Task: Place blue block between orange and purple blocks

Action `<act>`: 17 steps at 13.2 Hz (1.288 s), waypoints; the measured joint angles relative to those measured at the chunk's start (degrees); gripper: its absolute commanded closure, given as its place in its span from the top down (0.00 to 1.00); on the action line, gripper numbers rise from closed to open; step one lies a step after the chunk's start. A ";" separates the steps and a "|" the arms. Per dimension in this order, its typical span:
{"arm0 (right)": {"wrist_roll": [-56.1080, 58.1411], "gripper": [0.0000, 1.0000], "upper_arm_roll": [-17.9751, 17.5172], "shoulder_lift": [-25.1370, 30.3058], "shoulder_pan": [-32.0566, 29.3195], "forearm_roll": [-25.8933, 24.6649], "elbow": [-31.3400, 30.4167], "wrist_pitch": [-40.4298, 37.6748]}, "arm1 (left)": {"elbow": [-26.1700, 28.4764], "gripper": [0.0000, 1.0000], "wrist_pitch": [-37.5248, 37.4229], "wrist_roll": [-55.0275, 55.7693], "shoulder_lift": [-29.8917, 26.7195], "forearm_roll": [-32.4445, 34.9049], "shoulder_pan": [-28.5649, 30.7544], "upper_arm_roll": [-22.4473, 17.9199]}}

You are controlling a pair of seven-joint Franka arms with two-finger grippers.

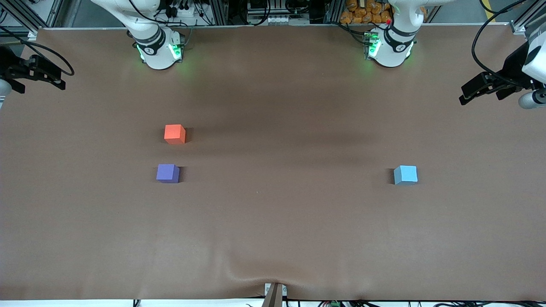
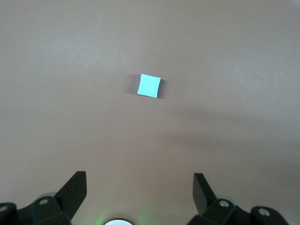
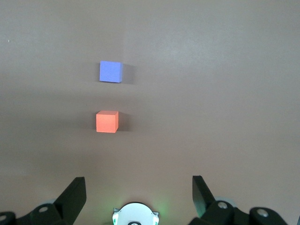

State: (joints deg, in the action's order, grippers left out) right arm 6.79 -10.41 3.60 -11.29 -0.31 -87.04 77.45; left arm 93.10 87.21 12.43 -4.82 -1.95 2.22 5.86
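Observation:
The sky-blue block (image 1: 405, 175) sits on the brown table toward the left arm's end; it also shows in the left wrist view (image 2: 149, 86). The orange block (image 1: 175, 134) and the purple block (image 1: 167, 173) sit toward the right arm's end, with the purple one nearer the front camera and a gap of about one block between them. Both show in the right wrist view: orange (image 3: 107, 122), purple (image 3: 110, 71). My left gripper (image 1: 471, 93) (image 2: 139, 180) is open and empty, high over its end of the table. My right gripper (image 1: 51, 79) (image 3: 139, 183) is open and empty, high over its end.
The brown mat (image 1: 273, 221) covers the whole table and has a wrinkle at its front edge (image 1: 256, 277). The arm bases (image 1: 160, 49) (image 1: 390, 47) stand at the back edge. The right arm's base shows in its wrist view (image 3: 136, 215).

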 measured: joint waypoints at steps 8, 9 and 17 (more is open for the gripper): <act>0.23 1.00 17.85 0.00 16.60 0.01 -0.07 -0.02 | -0.02 1.00 -1.60 -3.77 0.91 0.00 -0.08 0.00; 0.21 1.00 16.81 0.00 16.01 0.01 -0.08 -0.04 | -0.01 1.00 -1.60 -4.00 1.29 0.01 -0.08 -0.02; 0.18 1.00 11.09 0.00 10.80 0.01 -0.16 -0.12 | 0.06 1.00 -0.46 -4.09 1.62 0.02 -0.05 -0.07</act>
State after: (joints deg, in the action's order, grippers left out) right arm 6.97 0.68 3.60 -0.49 -0.30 -87.20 77.33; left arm 93.16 86.75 8.34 -3.20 -1.93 2.17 5.78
